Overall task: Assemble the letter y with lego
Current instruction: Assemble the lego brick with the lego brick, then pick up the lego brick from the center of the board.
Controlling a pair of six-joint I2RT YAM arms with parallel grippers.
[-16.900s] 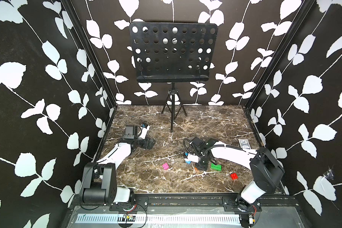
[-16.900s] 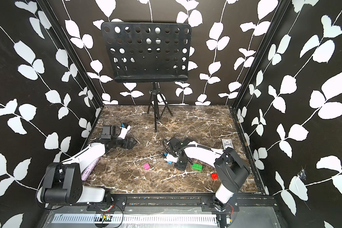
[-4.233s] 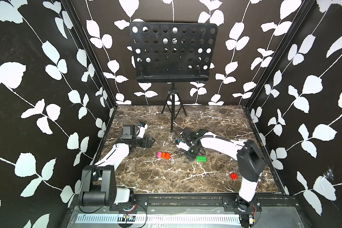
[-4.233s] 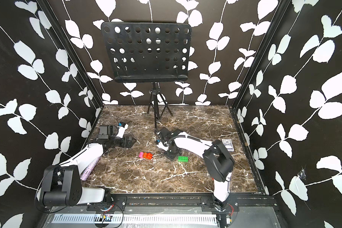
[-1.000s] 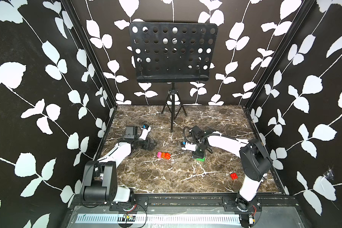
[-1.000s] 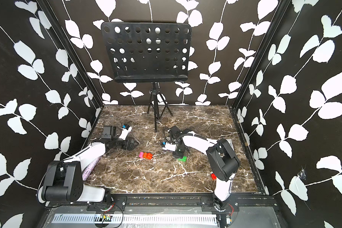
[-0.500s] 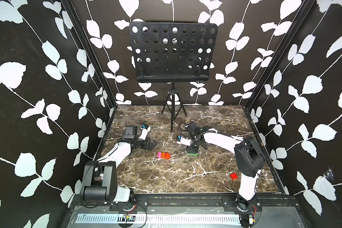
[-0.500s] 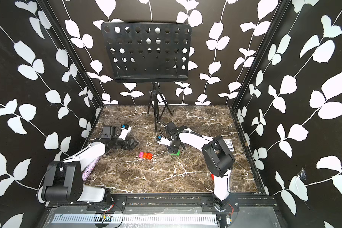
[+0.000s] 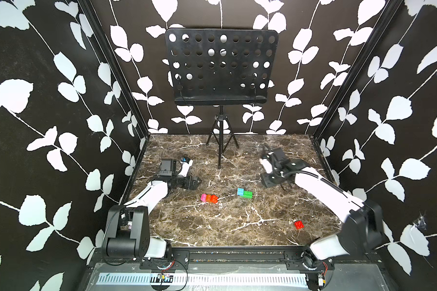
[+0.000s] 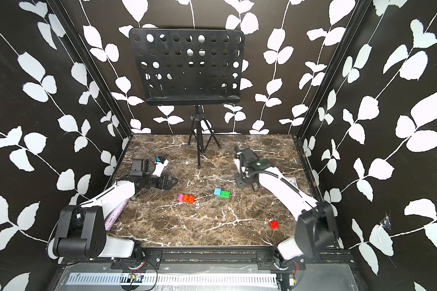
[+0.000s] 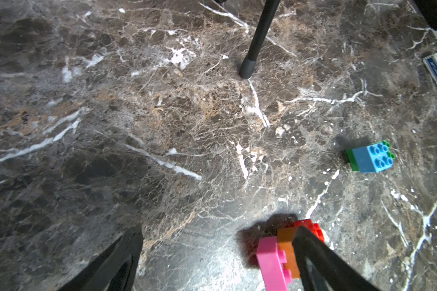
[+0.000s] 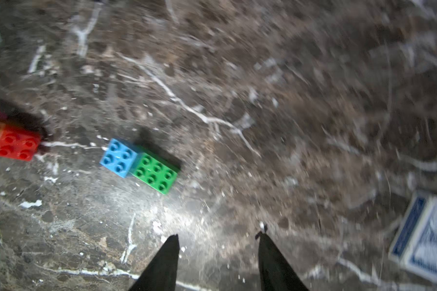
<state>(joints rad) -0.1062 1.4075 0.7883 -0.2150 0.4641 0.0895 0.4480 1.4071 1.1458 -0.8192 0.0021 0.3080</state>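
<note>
The lego lies in three places on the marble table (image 9: 227, 226). A pink, orange and red-orange row (image 9: 209, 198) (image 10: 186, 198) is left of centre. A green brick with a blue brick on its left end (image 9: 245, 193) (image 10: 222, 193) lies just right of that row. One red brick (image 9: 299, 224) (image 10: 274, 224) lies alone near the front right. My left gripper (image 9: 197, 181) (image 11: 217, 230) is open, just behind and left of the row (image 11: 275, 259). My right gripper (image 9: 266, 182) (image 12: 218, 235) is open and holds nothing, behind and right of the green and blue pair (image 12: 139, 163).
A black music stand (image 9: 221, 68) rises at the back, and its tripod foot (image 11: 247, 68) rests on the marble behind the bricks. A blue and white card box (image 12: 426, 239) lies by the right wall.
My right gripper slid the green brick left toward the row, opened, and drew back to the right. The green and blue pair now lies free. My left arm has barely moved.
</note>
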